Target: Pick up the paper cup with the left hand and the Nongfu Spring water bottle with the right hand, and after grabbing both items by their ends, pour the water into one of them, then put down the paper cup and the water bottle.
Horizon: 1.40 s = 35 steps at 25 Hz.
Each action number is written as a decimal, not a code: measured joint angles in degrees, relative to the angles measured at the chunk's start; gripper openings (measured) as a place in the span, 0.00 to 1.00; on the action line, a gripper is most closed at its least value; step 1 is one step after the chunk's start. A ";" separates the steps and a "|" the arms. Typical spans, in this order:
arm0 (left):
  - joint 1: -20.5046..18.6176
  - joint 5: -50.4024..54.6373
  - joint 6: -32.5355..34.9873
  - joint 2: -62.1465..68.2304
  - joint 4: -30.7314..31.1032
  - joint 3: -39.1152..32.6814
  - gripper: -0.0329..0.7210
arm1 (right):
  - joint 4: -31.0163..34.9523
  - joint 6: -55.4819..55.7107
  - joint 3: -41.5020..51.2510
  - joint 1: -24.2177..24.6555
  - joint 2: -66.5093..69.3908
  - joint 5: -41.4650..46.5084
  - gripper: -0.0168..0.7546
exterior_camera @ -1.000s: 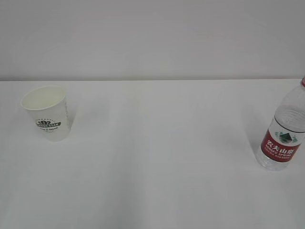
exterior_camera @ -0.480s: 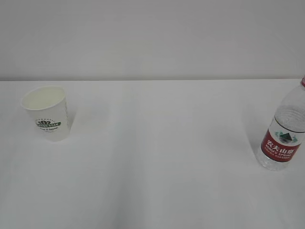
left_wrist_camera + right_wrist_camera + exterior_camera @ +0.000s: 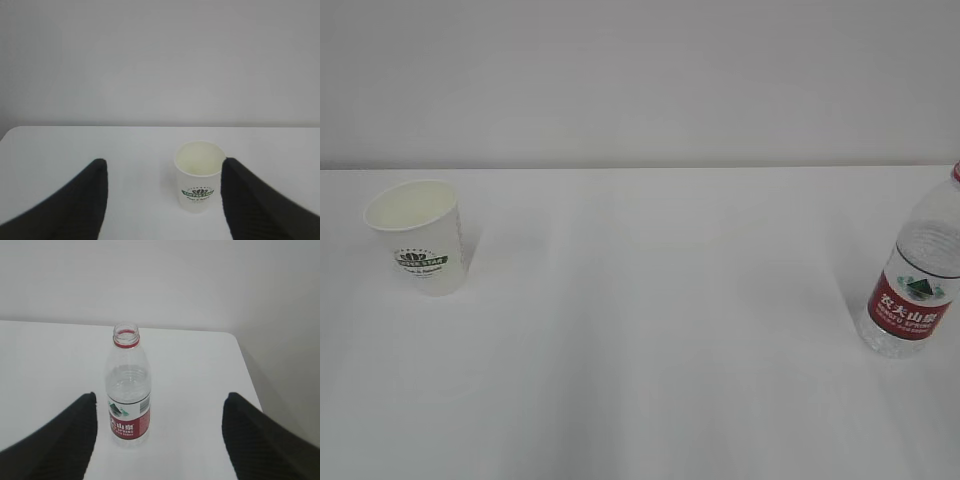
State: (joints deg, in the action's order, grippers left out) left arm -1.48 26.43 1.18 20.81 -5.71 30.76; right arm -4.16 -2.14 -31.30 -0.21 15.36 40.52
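Left wrist view: the left gripper [image 3: 162,200] stands wide open and empty, with the cup [image 3: 199,176] upright on the table [image 3: 60,145] ahead of it, nearer the right finger and untouched. Its green logo is too small to read. Right wrist view: the right gripper [image 3: 157,437] is also wide open and empty; the bottle [image 3: 128,387] stands uncapped ahead, closer to the left finger. Its red label shows white Chinese characters and "SPRING". Exterior view shows cup far left, bottle far right.

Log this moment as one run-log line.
paper cup: upright, untouched | water bottle: upright, uncapped | left gripper: open | right gripper: open
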 joint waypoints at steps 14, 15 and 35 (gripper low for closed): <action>0.00 -9.49 0.00 11.33 1.17 0.00 0.72 | 4.16 0.00 2.78 0.00 11.64 -17.67 0.78; 0.00 -10.01 0.00 12.27 1.17 0.00 0.72 | 4.16 0.00 3.52 0.00 12.38 -19.18 0.78; 0.00 -26.43 0.00 25.45 0.71 -6.14 0.71 | 5.87 0.66 10.62 0.00 20.77 -40.52 0.78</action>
State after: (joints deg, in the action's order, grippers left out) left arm -1.48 0.00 1.18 46.27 -5.00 24.62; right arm 1.70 -1.48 -20.68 -0.21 36.13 0.00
